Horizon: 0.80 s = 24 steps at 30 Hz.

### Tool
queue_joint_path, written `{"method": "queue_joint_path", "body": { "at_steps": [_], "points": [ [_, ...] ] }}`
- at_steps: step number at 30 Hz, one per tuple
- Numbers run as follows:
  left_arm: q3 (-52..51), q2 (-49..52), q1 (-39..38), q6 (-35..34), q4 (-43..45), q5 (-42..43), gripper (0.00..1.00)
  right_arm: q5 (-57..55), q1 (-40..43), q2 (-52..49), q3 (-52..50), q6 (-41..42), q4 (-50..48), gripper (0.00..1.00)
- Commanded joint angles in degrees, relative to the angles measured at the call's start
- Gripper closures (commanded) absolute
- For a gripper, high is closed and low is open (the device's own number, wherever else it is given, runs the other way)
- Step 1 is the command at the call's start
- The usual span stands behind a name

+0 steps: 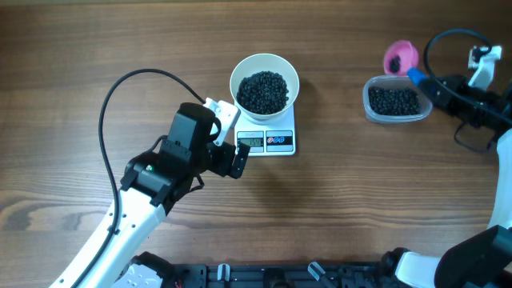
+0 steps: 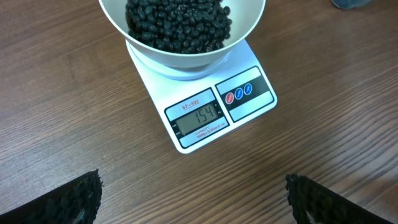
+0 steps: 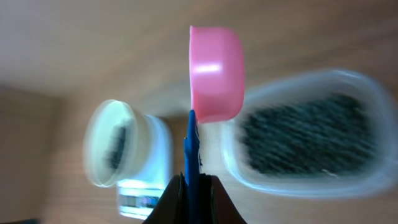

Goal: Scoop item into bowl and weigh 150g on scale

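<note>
Beans point(image 1: 263, 92) heaped in the white bowl point(image 1: 237, 78), sitting right on top of the scale point(image 1: 290, 128) in the middle of the table point(image 1: 80, 48). Reads 154 on the little screen point(image 2: 199, 117) (a bit over the goal, so maybe a few beans too many). More beans in the clear tub point(image 1: 368, 104), far off to the right.

Left gripper point(image 1: 226, 152) spread as wide as can be, holding nothing, hanging just in front of the scale. Right gripper point(image 3: 191, 186) pinched tight on the blue handle point(image 3: 191, 146) of the pink scoop point(image 3: 214, 74), up by the tub and well apart from the bowl. Handle pointing straight out from the fingers, cup at the far end.

Closer to the bowl: the left one. Holding the tool: the right one. Probably a dip of the scoop into the clear tub next.
</note>
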State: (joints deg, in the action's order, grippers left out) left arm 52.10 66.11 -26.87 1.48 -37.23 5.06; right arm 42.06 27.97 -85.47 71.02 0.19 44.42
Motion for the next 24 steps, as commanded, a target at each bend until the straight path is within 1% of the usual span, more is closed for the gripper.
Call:
{"method": "queue_joint_path", "body": {
  "at_steps": [1,4,6,12,15,21,24],
  "points": [
    [0.07,-0.52,0.0,1.11,0.17,0.68,0.0,-19.43,0.17,1.16,0.22,-6.86,1.88,0.96],
    [0.07,-0.52,0.0,1.11,0.15,0.68,0.0,-23.89,-0.02,1.16,0.22,-12.33,3.15,0.96],
    [0.07,-0.52,0.0,1.11,0.15,0.68,0.0,-25.97,-0.7,1.16,0.22,-13.84,3.15,0.96],
    [0.07,-0.52,0.0,1.11,0.17,0.68,0.0,-34.05,-7.06,1.16,0.22,-19.15,3.19,0.96],
    [0.07,-0.52,0.0,1.11,0.17,0.68,0.0,-39.54,-10.47,1.14,0.22,-19.74,2.84,0.96],
    [0.07,-0.52,0.0,1.11,0.17,0.68,0.0,-42.4,-14.84,1.14,0.22,-22.56,2.8,0.96],
    [0.07,-0.52,0.0,1.11,0.15,0.68,0.0,-49.53,-17.51,1.14,0.22,-22.75,2.58,0.96]
  ]
}}
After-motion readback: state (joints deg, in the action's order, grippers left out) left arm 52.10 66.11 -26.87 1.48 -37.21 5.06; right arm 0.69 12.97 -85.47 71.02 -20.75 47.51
